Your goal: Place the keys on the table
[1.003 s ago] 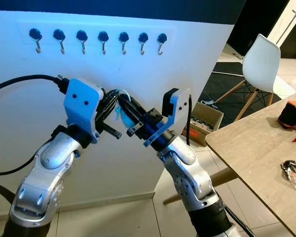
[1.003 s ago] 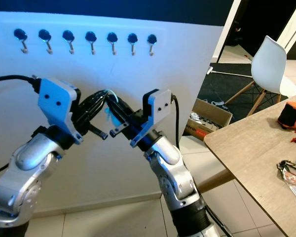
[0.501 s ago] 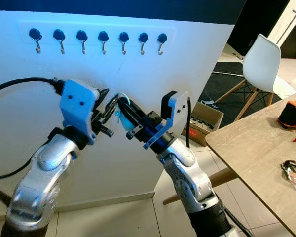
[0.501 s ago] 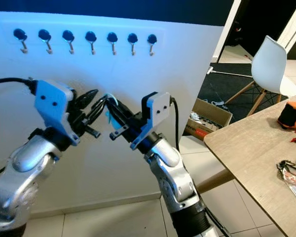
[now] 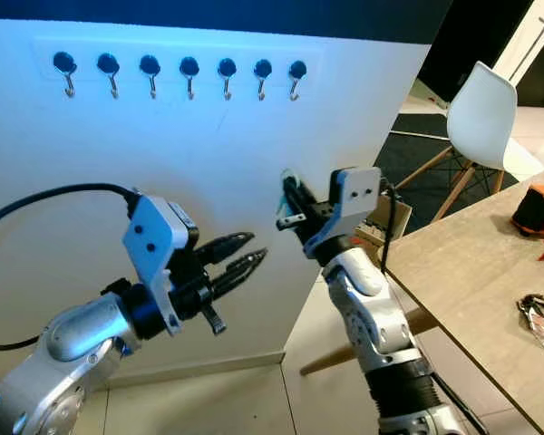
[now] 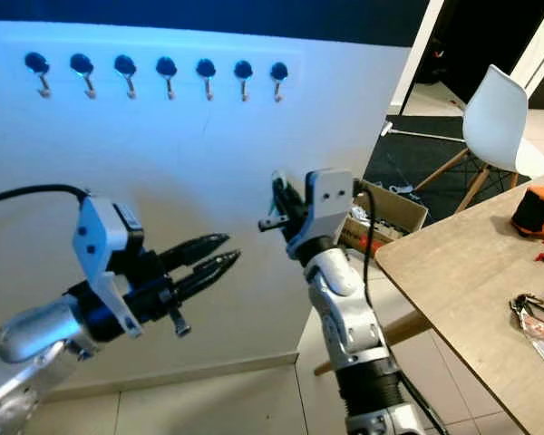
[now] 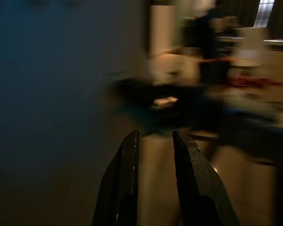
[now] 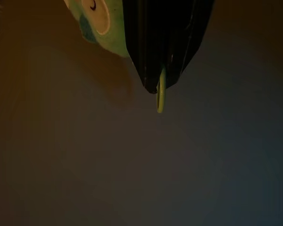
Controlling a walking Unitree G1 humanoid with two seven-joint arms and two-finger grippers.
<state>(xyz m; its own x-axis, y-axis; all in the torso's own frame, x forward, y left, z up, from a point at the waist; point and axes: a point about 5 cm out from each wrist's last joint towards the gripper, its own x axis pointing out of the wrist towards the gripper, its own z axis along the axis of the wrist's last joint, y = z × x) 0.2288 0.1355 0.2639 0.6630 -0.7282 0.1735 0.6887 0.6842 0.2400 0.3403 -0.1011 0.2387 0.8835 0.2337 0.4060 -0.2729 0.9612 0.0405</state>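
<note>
My left gripper (image 5: 252,252) has let go and dropped back, jaws narrowly parted and empty, so the right gripper (image 5: 288,192), clamped on the keys (image 8: 160,95), can now swing toward the table (image 5: 462,272).

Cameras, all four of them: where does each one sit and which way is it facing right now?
Left eye view: head camera, looking down at the hook wall and table; left gripper and right gripper.
Right eye view: same scene, shifted slightly.
Left wrist view: along its fingers toward a blurred room.
Right wrist view: along shut fingers pinching a key ring, green tag beside.
</note>
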